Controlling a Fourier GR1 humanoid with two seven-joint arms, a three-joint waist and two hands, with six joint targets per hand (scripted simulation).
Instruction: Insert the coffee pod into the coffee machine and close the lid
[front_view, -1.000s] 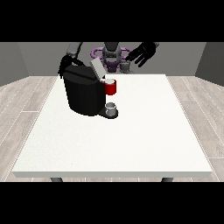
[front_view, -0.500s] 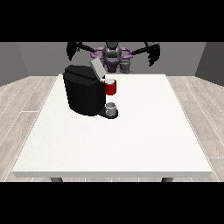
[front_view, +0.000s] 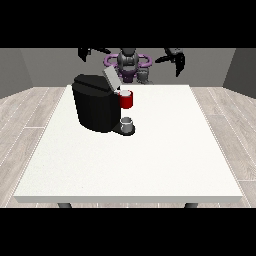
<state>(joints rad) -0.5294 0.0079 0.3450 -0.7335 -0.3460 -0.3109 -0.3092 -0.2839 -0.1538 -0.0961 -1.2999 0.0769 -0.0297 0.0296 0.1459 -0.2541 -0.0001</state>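
The black coffee machine (front_view: 96, 107) stands on the white table (front_view: 150, 160), left of its middle. Its grey lid (front_view: 111, 78) is tilted up and open. A red holder (front_view: 127, 100) juts from the machine's front, with a pale round top that may be the coffee pod (front_view: 125, 92). Below it a small grey cup (front_view: 128, 123) sits on the machine's base. Both black hands are held beside the robot's torso, away from the machine. Fingers of the hand at the view's left (front_view: 90, 51) are spread. On the hand at the view's right (front_view: 175, 56) they hang relaxed.
The robot's grey and purple torso (front_view: 129, 65) stands behind the table's far edge. Bare white tabletop stretches to the right of the machine and towards the near edge.
The hand at the view's left has left the machine's top and risen slightly inward. The hand at the view's right has swung up and out. The lid still stands open.
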